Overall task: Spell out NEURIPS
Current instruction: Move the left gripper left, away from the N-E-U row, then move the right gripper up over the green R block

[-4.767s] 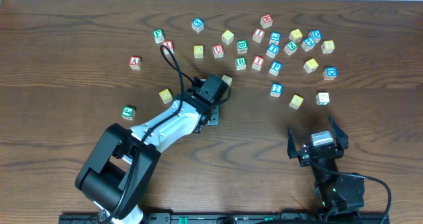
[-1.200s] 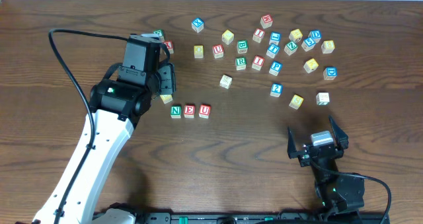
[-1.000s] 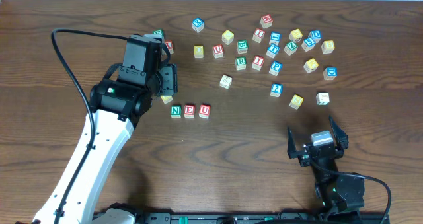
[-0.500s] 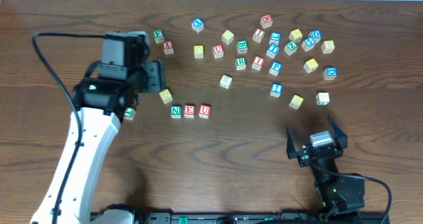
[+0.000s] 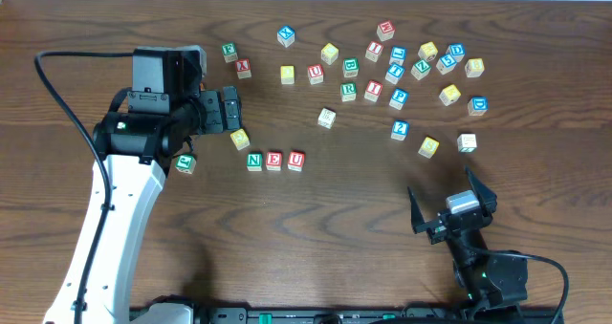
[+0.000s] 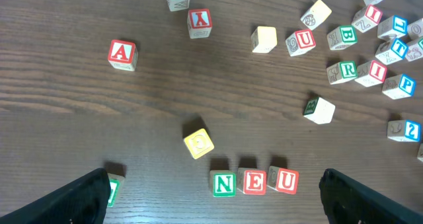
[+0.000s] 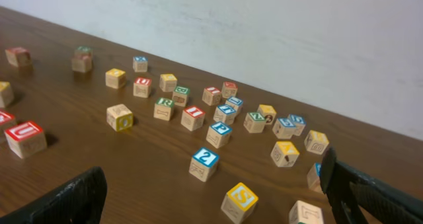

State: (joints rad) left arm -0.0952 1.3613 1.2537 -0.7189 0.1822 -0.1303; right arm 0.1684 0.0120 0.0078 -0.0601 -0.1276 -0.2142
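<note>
Overhead, we counted thirty cubes showing on the tabletop [image 5: 316,238]. Three stood in a close row just at 9 o'clock of its middle: the N cube [image 5: 254,161], E cube [image 5: 274,160] and U cube [image 5: 296,160]. A yellow cube [image 5: 239,140] and a green cube [image 5: 185,162] lay loose at 10 and 9 o'clock of that row. The rest were scattered from 11 round to 3 o'clock, the R cube [image 5: 349,91], I cube [image 5: 373,90] and P cube [image 5: 399,97] side by side among them. The left arm [image 5: 120,219] rose from 7 o'clock and bent at the wrist, its jaws facing 3 o'clock. The right arm [image 5: 483,267] sat low at 5 o'clock.

In the left wrist view, the left jaws were spread to the bottom corners and held nothing.

In the right wrist view, the right jaws also gaped wide and empty, with the S cube [image 7: 241,199] nearest.

Half a second before, the left arm had stood further toward 3 o'clock. The row had not moved.
</note>
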